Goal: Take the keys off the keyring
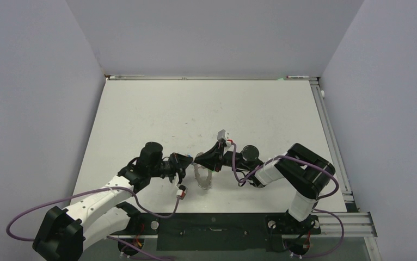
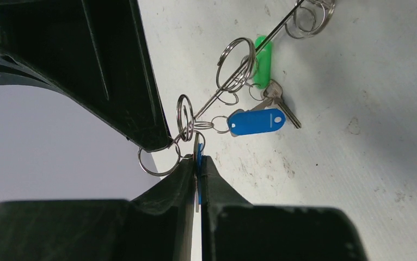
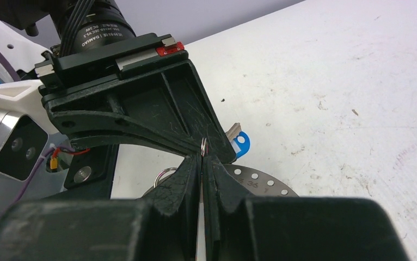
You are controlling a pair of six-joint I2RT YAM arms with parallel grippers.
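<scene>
While the keyring hangs between them above the table, the right gripper pinches its rim loop, the left gripper a blue key; freeing it likely needs twisting.

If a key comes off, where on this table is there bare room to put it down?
The far half of the table, up to the back wall, is bare, as is the strip along the left wall. Crowded: the front middle, where the left gripper and right gripper meet at the keyring and its keys.
</scene>
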